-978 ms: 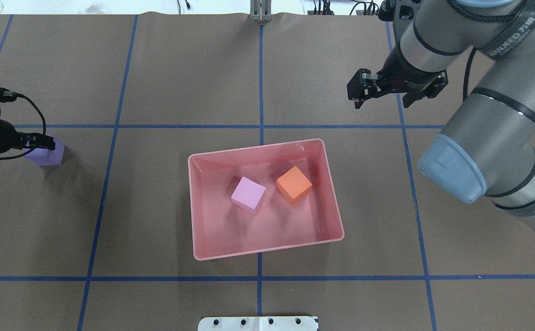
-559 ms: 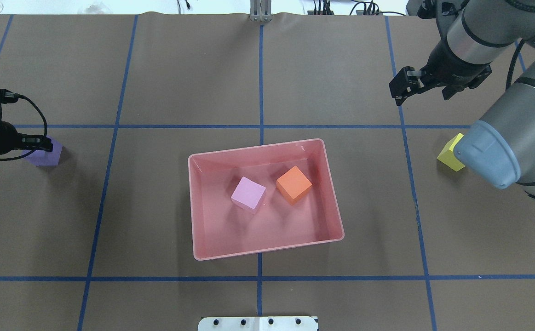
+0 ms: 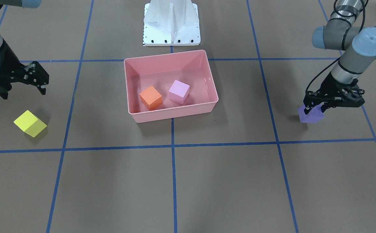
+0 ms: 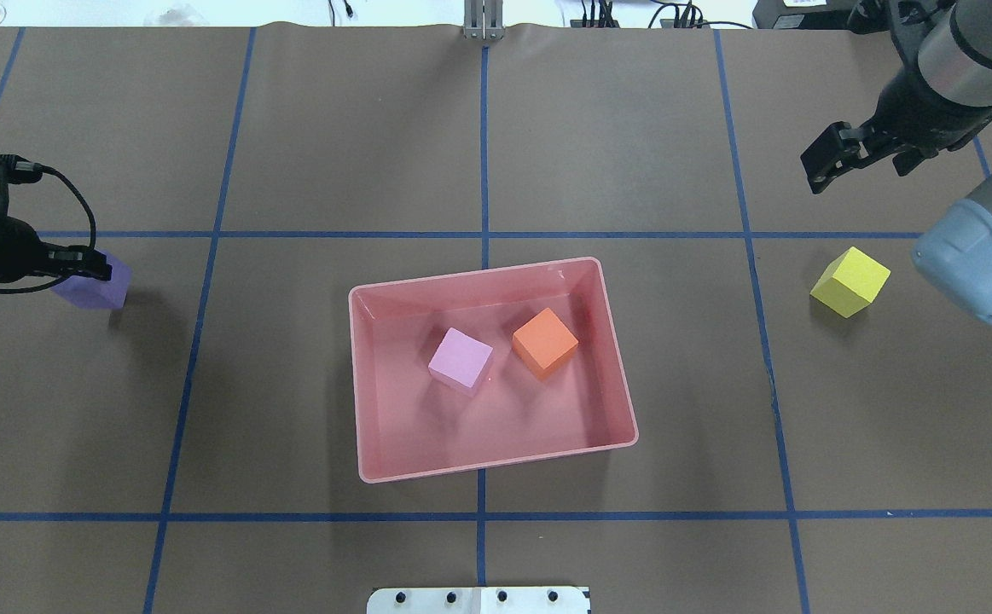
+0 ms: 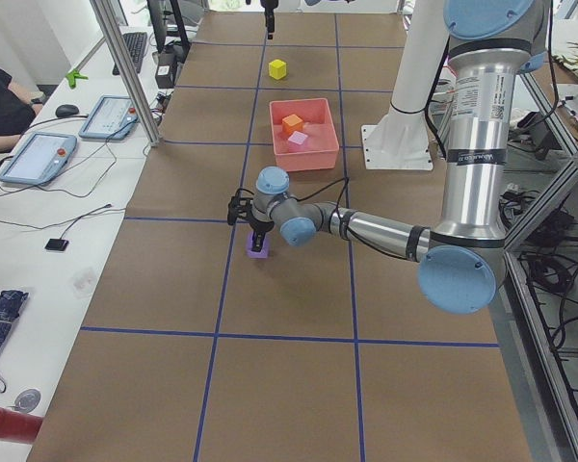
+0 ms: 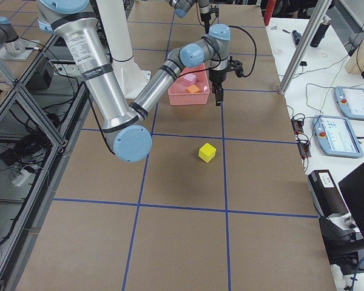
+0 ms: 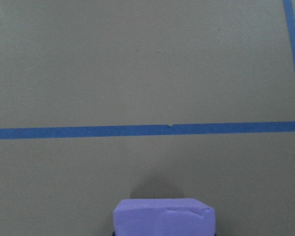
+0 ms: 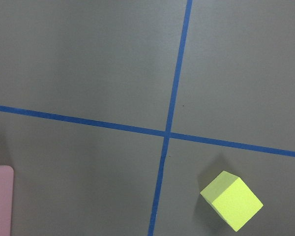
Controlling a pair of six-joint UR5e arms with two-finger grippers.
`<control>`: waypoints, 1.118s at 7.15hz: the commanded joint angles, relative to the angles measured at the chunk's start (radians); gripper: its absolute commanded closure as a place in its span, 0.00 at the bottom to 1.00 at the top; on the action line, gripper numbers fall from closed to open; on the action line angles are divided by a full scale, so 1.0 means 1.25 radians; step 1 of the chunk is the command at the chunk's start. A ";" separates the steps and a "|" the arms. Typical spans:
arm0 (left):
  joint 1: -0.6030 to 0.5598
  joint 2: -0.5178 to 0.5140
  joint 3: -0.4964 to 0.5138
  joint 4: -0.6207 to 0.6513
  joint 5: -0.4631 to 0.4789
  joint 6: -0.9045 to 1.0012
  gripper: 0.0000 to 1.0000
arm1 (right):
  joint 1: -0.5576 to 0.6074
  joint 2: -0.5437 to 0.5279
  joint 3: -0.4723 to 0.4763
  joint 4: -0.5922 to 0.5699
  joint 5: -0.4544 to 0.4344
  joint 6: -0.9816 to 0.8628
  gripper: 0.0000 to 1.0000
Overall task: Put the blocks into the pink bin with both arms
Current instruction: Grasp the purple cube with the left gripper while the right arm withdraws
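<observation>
Purple block [image 3: 310,116] looks clamped in left jaws; lift clear before crossing pink bin [image 3: 175,115] rim. Right jaws spread, empty.

Silver-grey tubular arms [image 5: 472,115], light-blue joint caps [image 4: 973,256], thin black cable [image 4: 93,230] at left wrist; white pedestal [image 3: 171,22], apparently bolted.

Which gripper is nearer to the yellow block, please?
Right. The right gripper hangs just beyond the yellow block; the left gripper is far past the pink bin, at the purple block.
</observation>
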 commanded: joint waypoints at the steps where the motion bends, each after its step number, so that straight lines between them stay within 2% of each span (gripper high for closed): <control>1: -0.004 -0.057 -0.175 0.266 -0.017 0.000 1.00 | 0.015 -0.078 -0.008 0.012 -0.005 -0.115 0.01; 2: -0.004 -0.143 -0.219 0.411 -0.017 -0.008 1.00 | 0.015 -0.112 -0.012 0.041 -0.006 -0.137 0.01; 3: -0.004 -0.245 -0.240 0.534 -0.017 -0.028 1.00 | 0.015 -0.168 -0.025 0.141 -0.006 -0.137 0.01; 4: -0.002 -0.334 -0.239 0.605 -0.018 -0.080 1.00 | 0.015 -0.196 -0.068 0.287 0.000 -0.145 0.01; 5: 0.007 -0.414 -0.242 0.656 -0.019 -0.145 1.00 | 0.013 -0.216 -0.112 0.378 0.007 -0.163 0.01; 6: 0.052 -0.476 -0.237 0.674 -0.016 -0.227 1.00 | 0.013 -0.216 -0.139 0.407 0.044 -0.197 0.01; 8: 0.137 -0.531 -0.237 0.673 0.011 -0.356 1.00 | 0.012 -0.214 -0.183 0.407 0.056 -0.306 0.01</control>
